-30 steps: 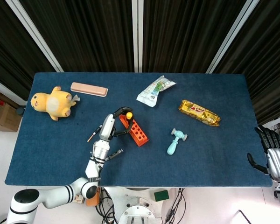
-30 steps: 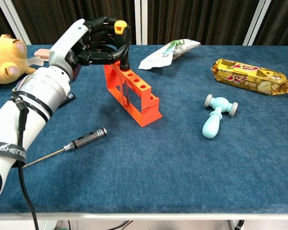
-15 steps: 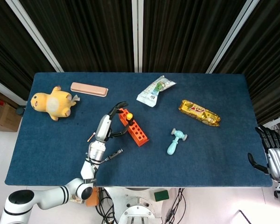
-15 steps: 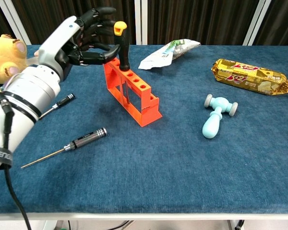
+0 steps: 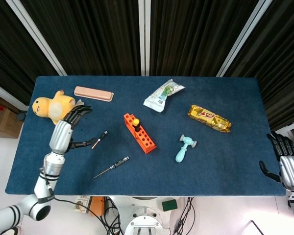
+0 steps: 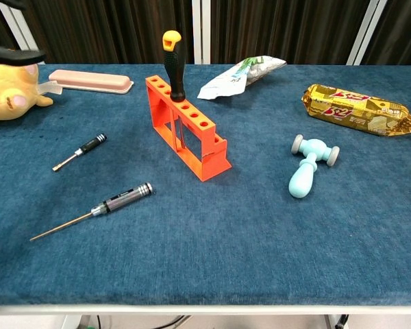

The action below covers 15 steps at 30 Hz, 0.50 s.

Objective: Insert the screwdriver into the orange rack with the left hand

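My left hand [image 5: 64, 128] hangs over the table's [image 5: 225, 161] left side, fingers spread and holding nothing, well apart from the orange rack [image 6: 186, 127]. The screwdriver [image 6: 173, 65] stands upright in one of the rack's middle holes. My right hand [image 5: 287, 165] sits past the right edge, fingers apart, partly cut off.

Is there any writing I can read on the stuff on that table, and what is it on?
None reads clearly.
Gold snack bar: red logo, too blurred to read.
White-green packet: print too small to read.
Orange rack, screwdriver, pink case: no text visible.
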{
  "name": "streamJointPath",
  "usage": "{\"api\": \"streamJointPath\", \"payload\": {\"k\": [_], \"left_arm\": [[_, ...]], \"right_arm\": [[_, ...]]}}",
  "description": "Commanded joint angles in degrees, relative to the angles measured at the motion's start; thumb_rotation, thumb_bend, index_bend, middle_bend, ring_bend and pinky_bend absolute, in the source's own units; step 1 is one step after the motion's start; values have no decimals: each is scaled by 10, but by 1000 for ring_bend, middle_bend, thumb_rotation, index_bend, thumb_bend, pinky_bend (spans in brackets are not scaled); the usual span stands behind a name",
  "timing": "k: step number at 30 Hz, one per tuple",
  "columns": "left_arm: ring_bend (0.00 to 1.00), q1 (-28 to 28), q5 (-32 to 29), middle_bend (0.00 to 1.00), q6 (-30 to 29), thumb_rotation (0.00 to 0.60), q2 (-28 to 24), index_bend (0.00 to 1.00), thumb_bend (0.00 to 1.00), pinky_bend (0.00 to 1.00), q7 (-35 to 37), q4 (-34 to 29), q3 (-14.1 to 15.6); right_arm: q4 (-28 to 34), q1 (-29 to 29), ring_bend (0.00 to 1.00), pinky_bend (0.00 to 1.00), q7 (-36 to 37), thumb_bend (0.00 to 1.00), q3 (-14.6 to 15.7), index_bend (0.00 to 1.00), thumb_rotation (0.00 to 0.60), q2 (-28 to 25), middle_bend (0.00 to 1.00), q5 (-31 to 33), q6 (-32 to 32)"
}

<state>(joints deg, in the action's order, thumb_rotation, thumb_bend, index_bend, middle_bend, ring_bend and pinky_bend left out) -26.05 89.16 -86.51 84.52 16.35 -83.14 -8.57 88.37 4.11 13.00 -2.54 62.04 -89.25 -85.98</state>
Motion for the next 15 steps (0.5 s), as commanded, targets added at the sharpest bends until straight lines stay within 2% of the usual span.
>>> {"api": "streamJointPath", "payload": {"k": [1, 4, 7, 11, 15], "left_arm": [[28, 76, 20, 95, -11, 586, -133, 180, 0, 173, -248, -76, 72], [15, 107, -4, 46, -15, 586, -160, 106, 0, 153, -334, -109, 89], [2, 135, -32, 19, -24, 549, -166, 81, 0, 136, -359, -117, 97], [0, 156, -53, 8, -22, 485, -172, 72, 0, 128, -326, -121, 100], [0, 165, -50, 9, -18, 472, -178, 72, 0, 125, -290, -115, 103]], "right_arm": [[2, -1, 0, 0, -12, 384, -1, 0, 600, 3, 0, 3, 0], [4, 0, 0, 0, -20, 380, -1, 0, 600, 4, 0, 7, 4], [6, 1, 0, 0, -27, 379, 0, 0, 600, 4, 0, 9, 9], [8, 3, 0, 0, -32, 378, 1, 0, 600, 4, 0, 10, 16], [9, 4, 0, 0, -37, 378, 1, 0, 600, 4, 0, 11, 17]]}}
